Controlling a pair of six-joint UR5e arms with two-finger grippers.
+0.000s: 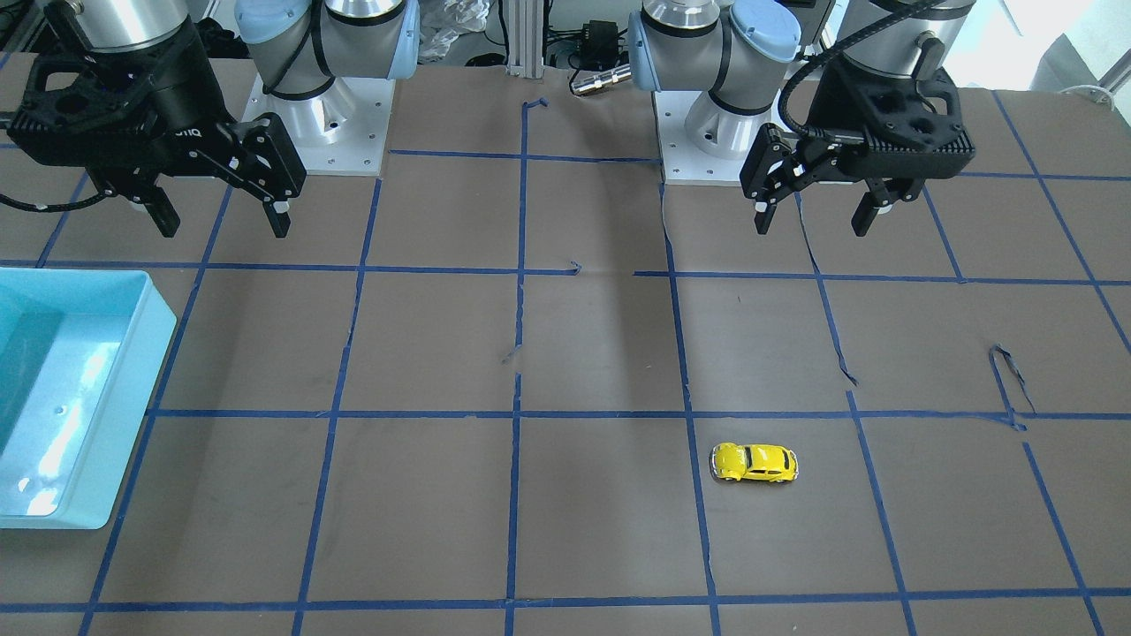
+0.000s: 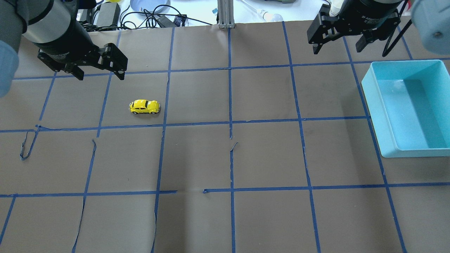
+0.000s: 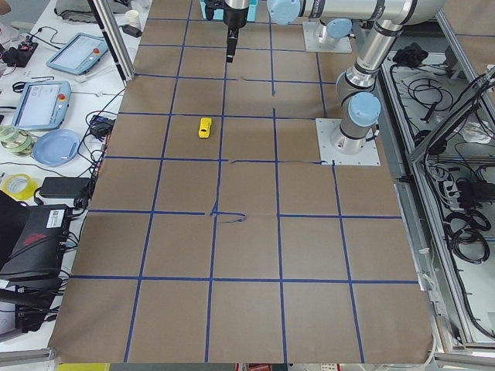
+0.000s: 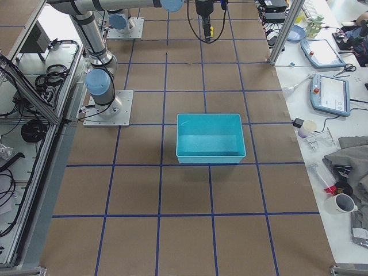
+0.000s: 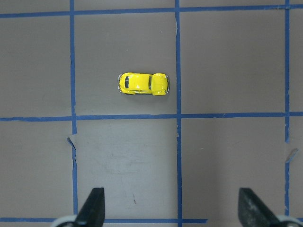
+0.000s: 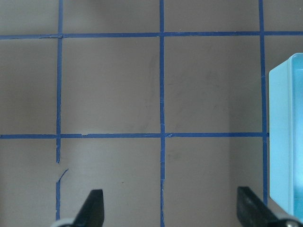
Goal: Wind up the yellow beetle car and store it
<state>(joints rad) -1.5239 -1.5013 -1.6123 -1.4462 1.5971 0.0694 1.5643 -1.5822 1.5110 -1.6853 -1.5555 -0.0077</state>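
Both arms hang raised near their bases, left fingers point(image 1: 762, 212) and right fingers point(image 1: 164, 216) spread wide and empty, the yellow beetle car point(image 1: 755, 463) on the table point(image 1: 601, 353) well out beyond the left fingers

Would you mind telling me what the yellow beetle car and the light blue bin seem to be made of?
The yellow beetle car looks like glossy painted metal or hard plastic: highlights on its roof, silvery bumpers. The light blue bin looks like smooth moulded plastic: uniform colour, rounded corners, sheen inside.
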